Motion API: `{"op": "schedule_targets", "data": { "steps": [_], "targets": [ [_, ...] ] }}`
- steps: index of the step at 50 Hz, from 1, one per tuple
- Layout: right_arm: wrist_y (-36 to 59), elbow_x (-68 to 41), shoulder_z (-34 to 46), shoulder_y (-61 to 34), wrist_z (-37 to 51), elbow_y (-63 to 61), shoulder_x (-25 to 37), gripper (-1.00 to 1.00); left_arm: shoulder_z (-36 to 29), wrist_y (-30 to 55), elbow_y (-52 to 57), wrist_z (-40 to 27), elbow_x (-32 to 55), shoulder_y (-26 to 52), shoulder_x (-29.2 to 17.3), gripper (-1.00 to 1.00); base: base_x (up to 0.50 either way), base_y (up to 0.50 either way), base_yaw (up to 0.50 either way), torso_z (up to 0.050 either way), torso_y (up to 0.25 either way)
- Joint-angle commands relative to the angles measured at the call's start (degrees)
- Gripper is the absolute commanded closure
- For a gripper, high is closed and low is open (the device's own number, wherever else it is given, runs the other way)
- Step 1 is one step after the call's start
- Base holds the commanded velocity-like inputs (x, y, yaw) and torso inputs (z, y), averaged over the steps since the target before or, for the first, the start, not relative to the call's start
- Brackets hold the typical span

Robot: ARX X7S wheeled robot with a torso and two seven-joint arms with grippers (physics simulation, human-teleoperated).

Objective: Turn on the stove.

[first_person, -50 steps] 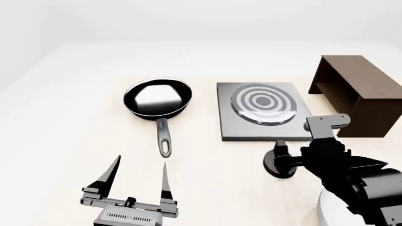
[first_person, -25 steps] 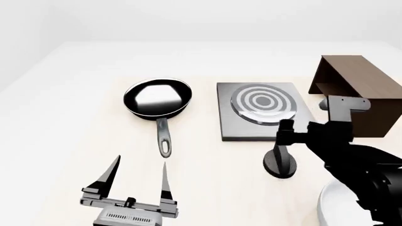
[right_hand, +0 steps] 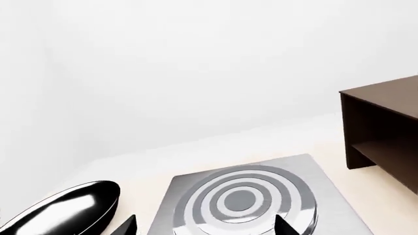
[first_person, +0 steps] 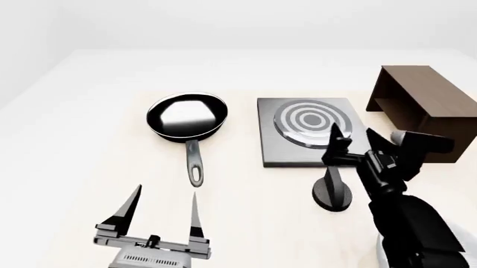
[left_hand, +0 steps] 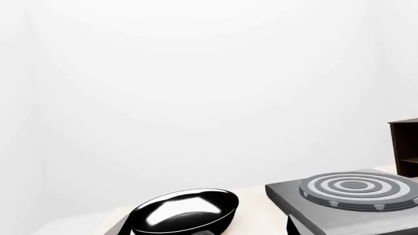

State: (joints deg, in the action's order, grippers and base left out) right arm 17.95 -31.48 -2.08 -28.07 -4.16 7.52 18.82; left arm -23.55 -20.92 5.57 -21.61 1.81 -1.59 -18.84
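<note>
In the head view the stove (first_person: 313, 131) lay on the desk (first_person: 89, 111) at the centre right of the frame, a flat grey slab with burner rings. Its knob (first_person: 332, 192) stood apart from the slab, just below the slab's lower edge in the frame, with its thin upright grip pointing up.

The right gripper (first_person: 356, 144) was open, its two dark fingers spread. It stood in the frame directly above the knob, over the lower right corner of the slab, so the knob lay below it in the picture and slightly to the left. I judged that the gripper was lifted off the knob, but the pictures did not show the gap clearly. In the right wrist view the stove, the pan, a brown box and two dark tips at the bottom edge showed; the knob was not in that view.

The left gripper (first_person: 164, 215) was also open, at the lower left of the head frame, well apart from the knob and below the pan (first_person: 186, 117). The right arm was clearly the nearer one. For the coming move, in my judgement, it needed to draw back from the knob with its fingers open.

A brown box (first_person: 425, 106) stood at the right edge, beside the stove.
</note>
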Motion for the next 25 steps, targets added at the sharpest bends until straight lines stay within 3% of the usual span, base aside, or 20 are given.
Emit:
{"op": "schedule_targets", "data": {
  "steps": [1,8,10,12,25],
  "targets": [
    [-16.7,4.4,-0.6,5.3,-1.3,1.1,-5.9,-1.0,-0.1,0.6,1.6,-0.5,-0.1,-0.6,-0.2,-1.0,0.0,0.0,0.0,0.0,0.0],
    [-33.8,11.8,-1.2,8.0,0.0,5.0,-9.9,-1.0,-0.2,-0.2,0.9,-0.4,0.1,-0.4,-0.4,-1.0,0.0,0.0,0.0,0.0,0.0],
    [-36.3,11.5,-1.2,8.9,-0.8,5.2,-10.5,-1.0,-0.2,0.1,1.4,-0.5,0.0,-0.5,-0.4,-1.0,0.0,0.0,0.0,0.0,0.0],
    [-32.6,9.9,-0.7,8.7,-0.9,5.8,-10.2,-1.0,-0.3,0.3,1.7,-0.6,-0.1,-0.6,-0.4,-1.0,0.0,0.0,0.0,0.0,0.0],
    [-57.0,19.6,-2.2,10.9,1.1,15.0,-14.1,-1.0,-0.5,-1.1,-0.3,-0.7,-0.3,-0.1,-0.4,-1.0,0.0,0.0,0.0,0.0,0.0]
  ]
}}
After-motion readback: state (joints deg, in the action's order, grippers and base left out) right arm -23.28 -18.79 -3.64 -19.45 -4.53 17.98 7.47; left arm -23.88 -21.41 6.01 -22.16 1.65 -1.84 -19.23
